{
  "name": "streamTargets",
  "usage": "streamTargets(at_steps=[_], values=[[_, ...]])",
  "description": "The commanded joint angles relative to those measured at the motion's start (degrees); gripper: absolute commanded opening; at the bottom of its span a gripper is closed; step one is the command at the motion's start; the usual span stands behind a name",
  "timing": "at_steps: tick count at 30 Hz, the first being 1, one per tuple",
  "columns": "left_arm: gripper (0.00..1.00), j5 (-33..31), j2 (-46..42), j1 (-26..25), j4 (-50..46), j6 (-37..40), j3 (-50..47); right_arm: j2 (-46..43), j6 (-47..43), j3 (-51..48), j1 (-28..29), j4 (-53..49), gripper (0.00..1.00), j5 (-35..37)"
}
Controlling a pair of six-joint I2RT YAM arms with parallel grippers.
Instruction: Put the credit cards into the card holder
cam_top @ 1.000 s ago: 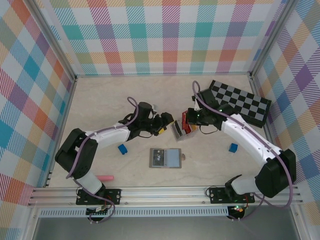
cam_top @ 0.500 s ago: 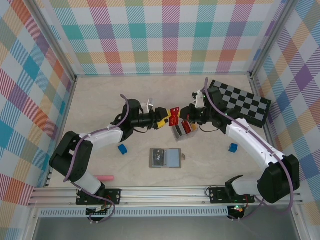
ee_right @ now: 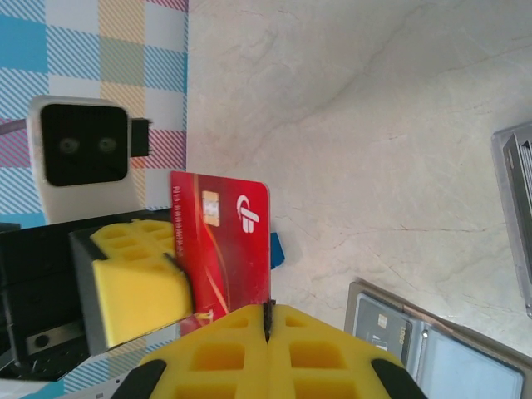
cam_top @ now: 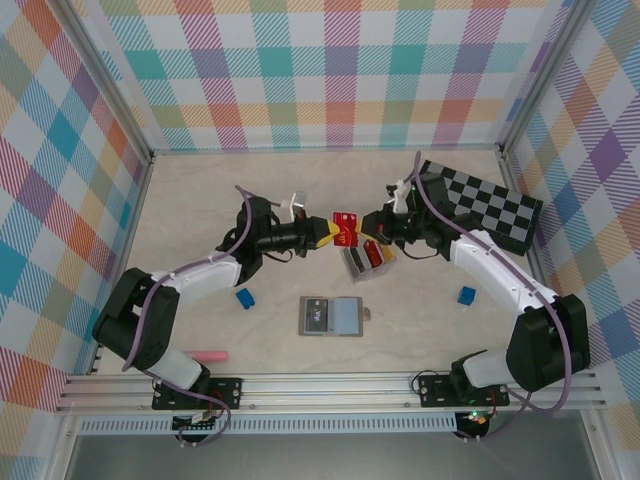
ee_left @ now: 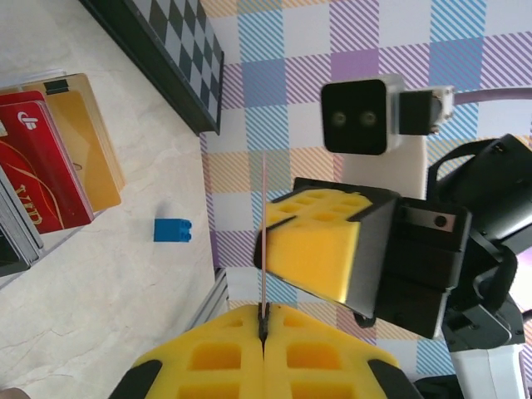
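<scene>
table (cam_top: 200, 200) first: both arms meet above its middle, chequered board (cam_top: 480, 205) off at 2 o'clock, out of the way. card holder (cam_top: 331, 316) lies open and flat at 6 o'clock of the meeting point; can't tell whether any slot is filled. tray (cam_top: 350, 262) sits just at 4 o'clock of the meeting point with more credit cards (ee_left: 41, 166) standing in it, red and yellow-tan. one red card (ee_right: 229, 241) is up in the air, on edge, pinched by both arms: left gripper (ee_left: 263, 332) fully closed on it, right gripper (ee_right: 268, 312) fully closed on the opposite edge, the two sets of pads facing each other. reads as a mid-air handover or regrip. to do it well: only one claw lets go, and it opens all the way before either arm moves, else the thin card bends or twists out. the keeper needs a bite deep enough to stop pivoting but must leave the leading edge free for the slot. then down toward 6 o'clock, card shallow to the holder, minding the blue block (cam_top: 244, 297) at 9 o'clock of the holder. holder looks loose on the table, so it may slide when the card pushes in; the free claw could pin it. writing: the red card in the tray shows "vip" and a white logo; the held card has a gold chip, a similar white logo and a line of digits too small to read.
</scene>
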Motion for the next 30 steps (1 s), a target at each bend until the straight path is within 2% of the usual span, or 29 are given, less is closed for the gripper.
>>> streamTargets(at_steps=[1, 5, 7, 10, 13, 20, 30], values=[[0.0, 0.36, -2.57, 0.6, -2.48, 1.7, -1.67, 0.21, -0.18, 0.1, 0.13, -1.24, 0.03, 0.15], [0.0, -4.49, -6.38, 0.3, -16.53, 8.5, -3.29, -0.77, -2.46, -1.55, 2.15, -7.52, 0.17, 7.02], [0.0, -7.96, -9.01, -0.49, -23.91, 12.68, -4.75, -1.06, -3.7, -2.54, 5.01, -10.47, 0.21, 11.57], [0.0, -13.09, -12.8, -3.1, -29.84, 15.81, -8.55, -0.25, -3.17, -5.0, 10.59, -12.01, 0.24, 16.34], [0.0, -16.9, -15.97, -6.15, -30.21, 15.92, -13.57, 1.31, -0.89, -7.42, 15.24, -11.86, 0.24, 20.1], [0.0, -22.85, -19.75, -12.43, -28.59, 15.9, -20.07, 5.13, 3.43, -11.19, 21.21, -7.39, 0.23, 20.11], [0.01, -24.55, -15.71, -16.03, -21.45, 15.92, -22.17, 7.7, 4.5, -13.77, 21.32, -10.94, 0.23, 27.4]])
